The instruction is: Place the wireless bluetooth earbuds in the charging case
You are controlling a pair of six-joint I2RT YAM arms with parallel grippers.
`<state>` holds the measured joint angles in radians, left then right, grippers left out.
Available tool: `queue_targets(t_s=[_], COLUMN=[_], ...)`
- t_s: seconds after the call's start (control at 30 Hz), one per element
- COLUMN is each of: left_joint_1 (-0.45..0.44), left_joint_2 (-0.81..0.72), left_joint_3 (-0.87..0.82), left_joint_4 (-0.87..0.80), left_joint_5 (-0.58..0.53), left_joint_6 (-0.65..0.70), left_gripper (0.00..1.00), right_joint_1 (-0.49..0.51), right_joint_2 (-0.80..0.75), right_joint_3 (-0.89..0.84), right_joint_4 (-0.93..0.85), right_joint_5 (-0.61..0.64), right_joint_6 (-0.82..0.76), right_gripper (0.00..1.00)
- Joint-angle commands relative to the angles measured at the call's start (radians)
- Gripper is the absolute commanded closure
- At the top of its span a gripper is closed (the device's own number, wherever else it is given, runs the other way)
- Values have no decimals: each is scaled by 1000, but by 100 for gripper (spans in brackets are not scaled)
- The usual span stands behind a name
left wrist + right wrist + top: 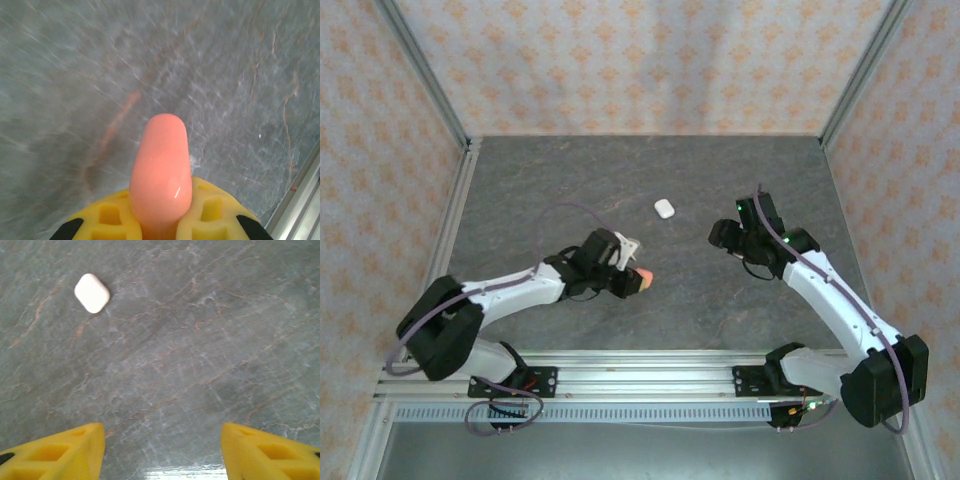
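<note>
While the left end effector (pixel 160 217) pinches a glossy coral-pink pebble-shaped plastic case (pixel 161 165), right end effector (pixel 162 452) spread over grey marbled counter (pixel 210 340), white rounded plastic case (pixel 92 292) apart, unobstructed.

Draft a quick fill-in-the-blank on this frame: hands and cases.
1. The left hand holds the coral case; the right hand holds ____.
2. The right hand's jaws stand ____.
3. The white case lies on the ____.
Missing: nothing; open; table.
</note>
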<state>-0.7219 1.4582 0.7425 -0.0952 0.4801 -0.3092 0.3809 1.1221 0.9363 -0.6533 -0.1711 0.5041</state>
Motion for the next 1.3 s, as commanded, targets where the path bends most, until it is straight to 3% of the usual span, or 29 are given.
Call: queue_targets(t_s=[0.0, 0.2, 0.4, 0.73, 0.87, 0.93, 1.03, 1.07, 1.27], left_joint_1=[-81, -175, -177, -137, -71, -25, 65, 99, 311], left_joint_2=[79, 208, 221, 152, 95, 65, 20, 2, -108], left_joint_3=[62, 166, 195, 282, 327, 356, 404, 415, 361], left_joint_4=[22, -21, -113, -333, -418, -466, -509, -506, -313], left_joint_5=[-30, -43, -99, -216, -263, -304, -382, -413, -582], left_joint_6=[-69, -71, -49, 63, 127, 160, 223, 245, 323], left_gripper=[100, 93, 75, 50, 44, 35, 14, 1, 0], right_joint_1=[-6, -7, -9, -9, -12, -21, -55, -66, -173], right_joint_2=[-37, -87, -165, -214, -210, -194, -154, -142, -74], right_joint_3=[-33, -69, -118, -133, -132, -135, -160, -179, -301], right_joint_4=[21, 3, 40, 115, 176, 216, 306, 355, 639], right_joint_5=[87, 190, 303, 462, 571, 615, 628, 637, 656], right_joint_6=[10, -23, -50, -149, -249, -293, -370, -397, -507], right_gripper=[34, 25, 16, 11, 2, 1, 1, 1, 1])
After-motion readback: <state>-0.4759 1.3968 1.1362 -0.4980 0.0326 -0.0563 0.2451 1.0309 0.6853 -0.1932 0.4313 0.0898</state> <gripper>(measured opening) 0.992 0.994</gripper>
